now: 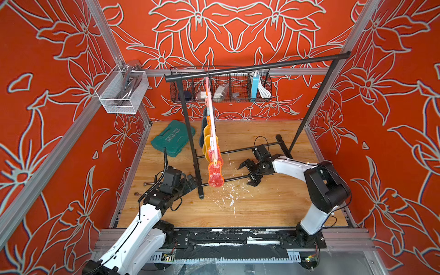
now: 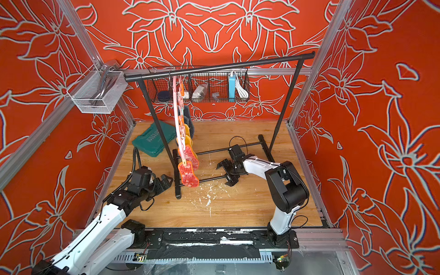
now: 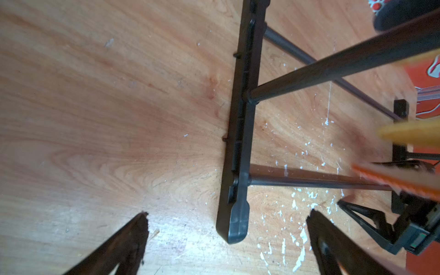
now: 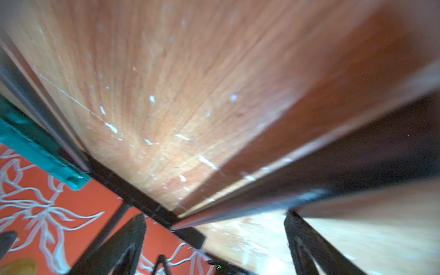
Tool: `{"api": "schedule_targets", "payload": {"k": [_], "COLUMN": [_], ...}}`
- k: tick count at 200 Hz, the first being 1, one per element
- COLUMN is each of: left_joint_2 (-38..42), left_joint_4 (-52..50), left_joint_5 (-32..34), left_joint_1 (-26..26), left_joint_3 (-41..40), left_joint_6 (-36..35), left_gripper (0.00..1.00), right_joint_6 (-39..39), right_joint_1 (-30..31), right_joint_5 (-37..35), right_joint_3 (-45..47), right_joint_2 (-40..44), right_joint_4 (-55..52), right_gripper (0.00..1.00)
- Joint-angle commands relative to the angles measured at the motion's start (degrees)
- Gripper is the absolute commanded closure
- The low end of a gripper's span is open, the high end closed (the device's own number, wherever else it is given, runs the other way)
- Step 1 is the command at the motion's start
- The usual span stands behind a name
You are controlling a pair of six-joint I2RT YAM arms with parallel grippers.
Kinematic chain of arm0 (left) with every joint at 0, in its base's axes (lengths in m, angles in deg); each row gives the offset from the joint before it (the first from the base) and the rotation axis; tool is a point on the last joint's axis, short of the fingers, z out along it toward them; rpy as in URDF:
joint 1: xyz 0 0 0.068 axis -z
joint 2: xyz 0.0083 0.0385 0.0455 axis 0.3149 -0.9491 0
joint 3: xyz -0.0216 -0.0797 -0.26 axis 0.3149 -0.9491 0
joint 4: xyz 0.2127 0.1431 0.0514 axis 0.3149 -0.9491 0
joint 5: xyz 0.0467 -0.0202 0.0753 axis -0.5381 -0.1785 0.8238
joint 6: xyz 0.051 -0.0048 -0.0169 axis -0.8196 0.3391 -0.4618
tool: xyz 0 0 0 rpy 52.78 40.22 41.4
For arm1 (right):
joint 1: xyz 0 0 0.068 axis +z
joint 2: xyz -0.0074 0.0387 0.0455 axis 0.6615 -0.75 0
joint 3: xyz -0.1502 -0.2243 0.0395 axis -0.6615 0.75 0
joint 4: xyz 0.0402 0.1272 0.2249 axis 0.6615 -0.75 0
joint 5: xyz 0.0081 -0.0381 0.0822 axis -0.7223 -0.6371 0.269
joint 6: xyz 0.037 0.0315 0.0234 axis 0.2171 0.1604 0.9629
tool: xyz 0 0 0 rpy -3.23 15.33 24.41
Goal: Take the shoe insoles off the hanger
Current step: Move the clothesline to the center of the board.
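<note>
Scene with both arms low on the wooden table (image 1: 262,209). The hanger (image 1: 215,140) (image 2: 175,107) is hung by its hook from the top bar of the black rack (image 1: 257,66) (image 2: 219,67), near the end on the left arm's side, and is seen almost edge-on in both top views. All the shoe insoles are pegged along it, clear of the table. The red-and-white pair (image 1: 215,175) (image 2: 188,175) is placed nearest the camera, the yellow pair (image 1: 206,140) (image 2: 187,133) behind it, and the dark grey pair (image 1: 204,119) (image 2: 189,116) farthest back.

The left gripper (image 1: 190,182) (image 2: 165,182) (image 3: 228,213) is held beside the rack's upright post, close to the table. Its jaws are spread wide and nothing is gripped; in the wrist view the rack's foot is seen on the table between the two fingers (image 3: 128,242).

The right gripper (image 1: 248,173) (image 2: 226,173) (image 4: 214,216) is positioned low at the rack's near floor rail, on the far side of the insoles from the left gripper. Its jaws are likewise spread apart and no insole is held. In the blurred wrist view the rail is seen running between the fingers (image 4: 307,240); whether it is touched cannot be told.

A green tool case (image 1: 172,138) is laid at the rear of the table on the left arm's side. A wire basket (image 1: 221,90) is fixed to the back wall.
</note>
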Motion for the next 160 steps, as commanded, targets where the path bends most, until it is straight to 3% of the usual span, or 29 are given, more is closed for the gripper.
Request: {"api": "schedule_targets", "payload": {"k": [1,64,91,132,160], "left_joint_2": [-1.0,-0.4,-0.2,-1.5,-2.2], "left_joint_4": [0.8,0.1,0.9,2.1,2.0], "left_joint_5": [-1.2,-1.1,-1.9,-3.3,-3.4], "left_joint_1": [0.3,0.3,0.3,0.3,0.3], "left_joint_3": [-0.5,0.5,-0.4,-1.1,-0.7], "left_joint_6": [0.5,-0.1,0.3,0.4,0.3], "left_gripper": [0.02,0.02,0.02,0.02,0.02], "right_joint_6": [-11.9,-33.9,-43.7,-46.6,-47.7], "right_joint_1": [-0.6,-3.9,-8.4,-18.4,-26.3], "right_joint_5": [-6.3,-14.6,-23.0,-29.3,-31.0], "right_joint_3": [1.7,4.2,5.5,10.8,9.8], "right_joint_2": [3.5,13.5,17.2,25.3,24.7], "right_joint_4": [-9.1,-17.7,-21.7,-18.5,-16.7], "right_gripper": [0.03,0.03,0.02,0.01,0.00]}}
